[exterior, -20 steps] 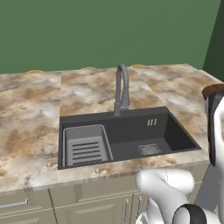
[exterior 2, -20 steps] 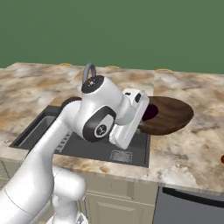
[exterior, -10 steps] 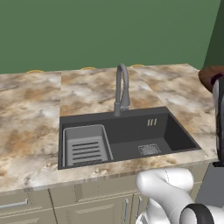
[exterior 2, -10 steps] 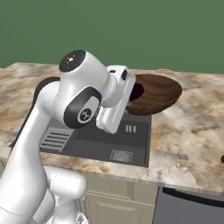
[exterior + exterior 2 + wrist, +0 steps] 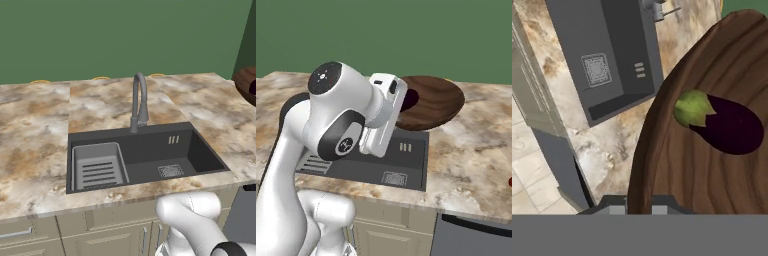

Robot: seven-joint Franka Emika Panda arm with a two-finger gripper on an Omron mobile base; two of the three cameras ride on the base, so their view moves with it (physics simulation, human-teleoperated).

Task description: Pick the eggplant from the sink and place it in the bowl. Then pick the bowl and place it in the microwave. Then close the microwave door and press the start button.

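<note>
The reddish-brown bowl [image 5: 431,102] hangs in the air above the counter to the right of the sink [image 5: 145,155], and it also shows at the right edge of the left base view [image 5: 246,84]. My gripper [image 5: 639,207] is shut on the bowl's rim [image 5: 642,165]. The dark purple eggplant [image 5: 727,125] with its green cap lies inside the bowl; in the right base view the eggplant [image 5: 411,97] peeks out beside my hand. Far below the bowl lies the dark sink basin [image 5: 607,55]. The microwave is out of view.
A grey gooseneck faucet [image 5: 139,100] stands behind the basin, and a grey slotted rack [image 5: 97,167] fills the basin's left part. Marbled counter [image 5: 471,160] runs on both sides. A dark appliance front [image 5: 476,235] sits below the counter to the right.
The arm has lifted the bowl, with the eggplant in it, higher above the counter and swung it a little toward the sink side. The grip has stayed the same.
</note>
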